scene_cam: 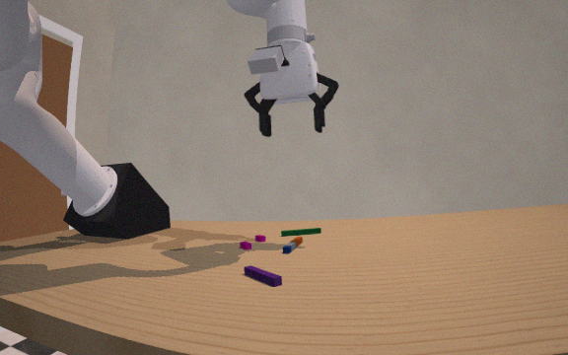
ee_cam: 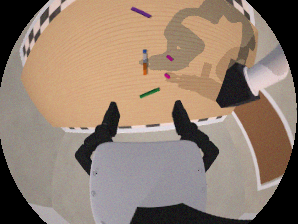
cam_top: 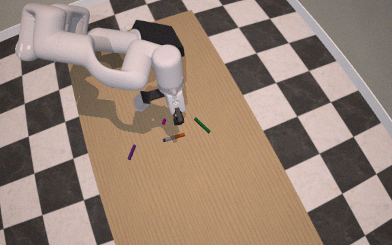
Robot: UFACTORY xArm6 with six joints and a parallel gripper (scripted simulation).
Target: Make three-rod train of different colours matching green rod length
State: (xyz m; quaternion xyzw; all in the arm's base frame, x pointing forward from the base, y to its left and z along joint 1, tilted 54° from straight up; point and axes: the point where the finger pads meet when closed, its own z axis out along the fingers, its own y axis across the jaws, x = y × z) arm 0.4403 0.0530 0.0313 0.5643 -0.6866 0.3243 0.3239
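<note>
A blue rod [cam_top: 164, 140] [scene_cam: 287, 249] [ee_cam: 145, 51], a grey rod [cam_top: 169, 139] [scene_cam: 293, 245] [ee_cam: 145, 58] and an orange rod [cam_top: 180, 135] [scene_cam: 298, 241] [ee_cam: 145, 68] lie end to end in one line, grey in the middle, with no gap that I can make out. The green rod [cam_top: 202, 125] [scene_cam: 301, 232] [ee_cam: 149, 93] lies apart, beyond the orange end. My gripper [cam_top: 178, 120] [scene_cam: 292, 132] [ee_cam: 145, 107] is open and empty, high above the table. In the top view it hides one magenta rod.
One magenta rod [cam_top: 163, 121] [scene_cam: 246, 246] [ee_cam: 170, 58] and a second magenta rod [scene_cam: 260, 238] [ee_cam: 167, 76] lie apart on the robot base's side of the line. A purple rod [cam_top: 131, 152] [scene_cam: 262, 276] [ee_cam: 141, 12] lies well beyond the blue end.
</note>
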